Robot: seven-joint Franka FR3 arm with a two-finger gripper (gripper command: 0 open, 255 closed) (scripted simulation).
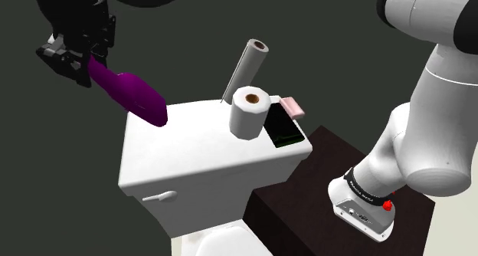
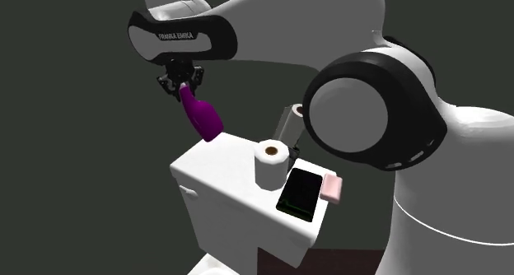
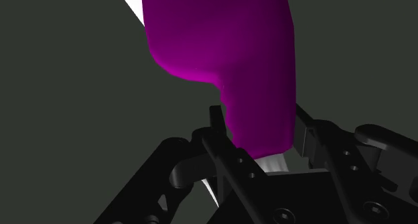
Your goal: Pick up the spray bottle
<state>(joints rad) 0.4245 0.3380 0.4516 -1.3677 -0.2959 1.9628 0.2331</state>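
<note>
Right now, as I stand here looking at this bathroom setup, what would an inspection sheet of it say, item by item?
Surface: white toilet tank lid, flat.
Job's things: purple spray bottle, tilted, over the lid's corner at the shoulder view's left; cannot tell whether its base touches the lid.
Clutter: toilet paper roll standing on end; tall thin roll behind it; black flat device lying flat; small pink block beside the device.
Tool: black tool shut on the bottle's narrow top.
Cables: nothing seen.
Surroundings: plain dark grey backdrop; dark stand; toilet bowl below.
</note>
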